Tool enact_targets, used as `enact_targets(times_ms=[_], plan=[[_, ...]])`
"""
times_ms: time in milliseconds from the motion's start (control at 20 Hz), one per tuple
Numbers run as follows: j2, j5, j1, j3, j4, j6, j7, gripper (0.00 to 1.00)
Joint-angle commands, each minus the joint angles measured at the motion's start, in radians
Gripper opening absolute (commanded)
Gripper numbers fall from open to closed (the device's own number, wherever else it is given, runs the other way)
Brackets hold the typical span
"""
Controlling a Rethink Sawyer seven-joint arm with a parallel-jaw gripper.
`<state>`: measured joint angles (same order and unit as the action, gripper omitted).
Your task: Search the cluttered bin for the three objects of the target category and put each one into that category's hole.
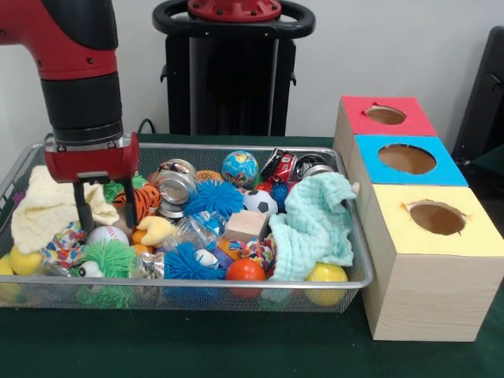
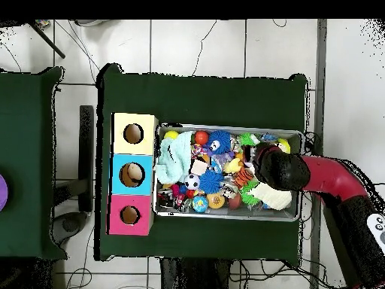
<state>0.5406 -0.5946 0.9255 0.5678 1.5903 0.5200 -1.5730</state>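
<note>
Hovering my pincer (image 1: 103,206) over the wire bin (image 1: 358,272), I am spreading its fingers empty beside the yellow cloth (image 1: 47,206), probing clutter; the target category is unclear, and the holed boxes (image 1: 429,260) are waiting beside the bin.

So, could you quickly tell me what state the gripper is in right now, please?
Gripper: open, holding nothing, its fingers lowered into the bin beside the cream cloth.

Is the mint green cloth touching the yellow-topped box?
Apart. In the front view, the wire bin's wall separates the mint green cloth from the yellow-topped box.
</note>
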Motion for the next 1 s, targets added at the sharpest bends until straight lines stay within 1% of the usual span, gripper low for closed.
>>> enact_targets(times_ms=[50, 400, 1000], plan=[[-0.056, -0.052, 0.028, 0.077, -0.079, 0.007, 0.19, 1.0], [-0.056, -0.059, 0.045, 0.098, -0.087, 0.031, 0.198, 1.0], [-0.053, -0.063, 0.054, 0.111, -0.104, 0.064, 0.225, 1.0]])
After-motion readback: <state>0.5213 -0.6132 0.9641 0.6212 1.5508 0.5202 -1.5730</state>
